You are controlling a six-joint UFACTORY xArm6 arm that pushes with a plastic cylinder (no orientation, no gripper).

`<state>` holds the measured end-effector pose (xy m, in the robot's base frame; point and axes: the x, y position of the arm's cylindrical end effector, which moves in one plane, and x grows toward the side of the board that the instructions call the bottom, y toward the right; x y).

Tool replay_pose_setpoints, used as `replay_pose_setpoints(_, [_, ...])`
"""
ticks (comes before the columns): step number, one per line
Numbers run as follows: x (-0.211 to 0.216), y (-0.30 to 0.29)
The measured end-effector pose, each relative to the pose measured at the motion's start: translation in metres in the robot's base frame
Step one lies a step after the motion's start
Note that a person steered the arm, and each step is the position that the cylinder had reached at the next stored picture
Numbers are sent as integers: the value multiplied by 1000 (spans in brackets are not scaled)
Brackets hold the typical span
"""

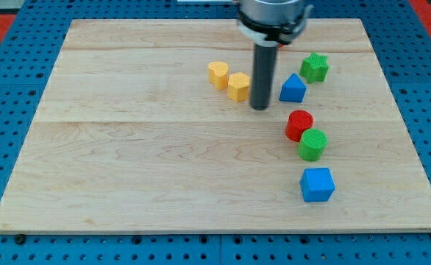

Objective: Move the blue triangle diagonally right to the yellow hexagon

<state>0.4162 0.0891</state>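
The blue triangle [292, 88] lies on the wooden board [164, 162] right of centre near the view's top. The yellow hexagon [238, 86] lies to its left, with a second yellow block [218, 74], rounded in shape, just up and left of it. My tip [259, 107] stands on the board between the hexagon and the triangle, slightly below both, close to the hexagon's right side and a small gap from the triangle's left edge.
A green star [315, 67] sits up and right of the triangle. A red cylinder [298, 124] and a green cylinder [312, 143] touch each other below the triangle. A blue cube [317, 184] lies lower still.
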Motion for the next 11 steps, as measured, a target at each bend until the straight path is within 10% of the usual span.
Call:
replay_pose_setpoints(1, [-6, 65])
replay_pose_setpoints(11, [-109, 27])
